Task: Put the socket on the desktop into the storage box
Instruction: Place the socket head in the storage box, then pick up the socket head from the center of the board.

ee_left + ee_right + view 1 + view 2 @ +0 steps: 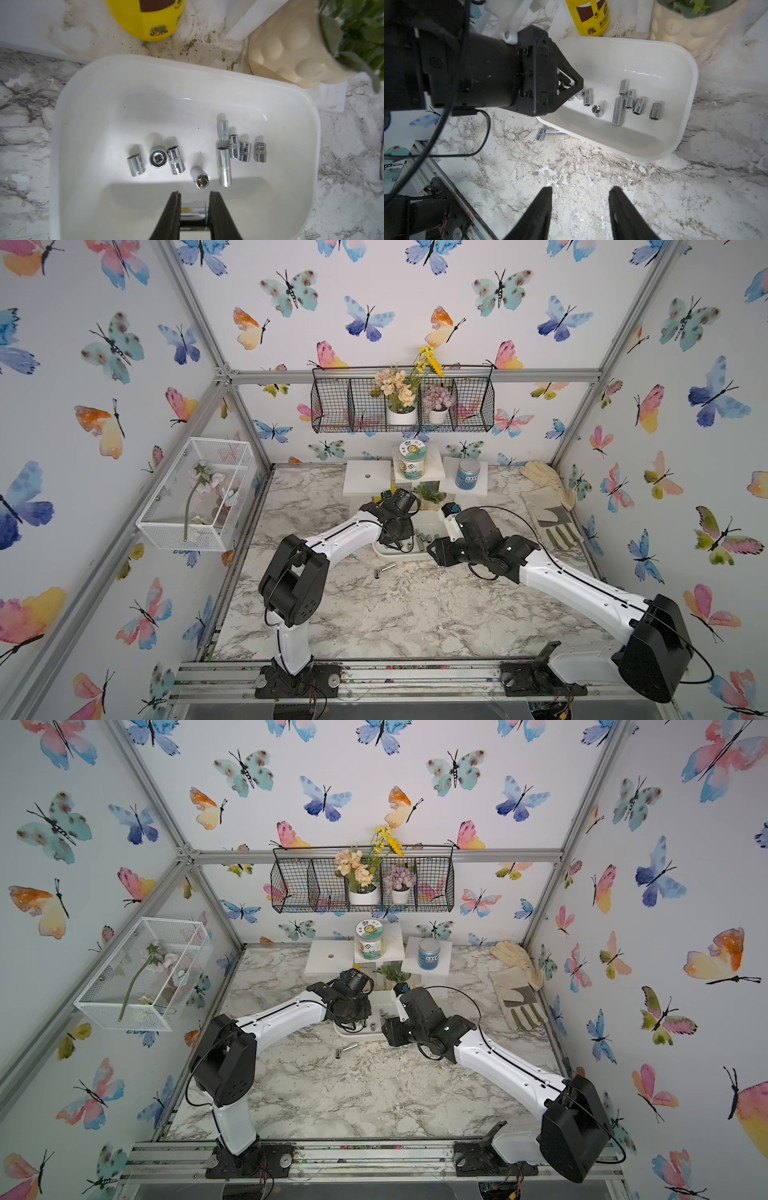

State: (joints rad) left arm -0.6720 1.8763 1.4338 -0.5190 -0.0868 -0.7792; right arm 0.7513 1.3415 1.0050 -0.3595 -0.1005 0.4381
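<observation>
Black left tool (194,193) grips a chrome socket (193,209) over the white storage box (55,135); right tool (581,189) gapes beside it.

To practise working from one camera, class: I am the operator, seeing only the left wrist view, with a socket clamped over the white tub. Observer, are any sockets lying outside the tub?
Observer: Yes. A short socket and a long socket lie on the desktop, just outside the storage box.
Operator: My left gripper has the held socket. Is the right gripper carrying one?
Observer: No, the right gripper is open and empty, above bare marble.
Operator: Which side of the box are they?
Observer: Off the corner nearer the left arm.
</observation>
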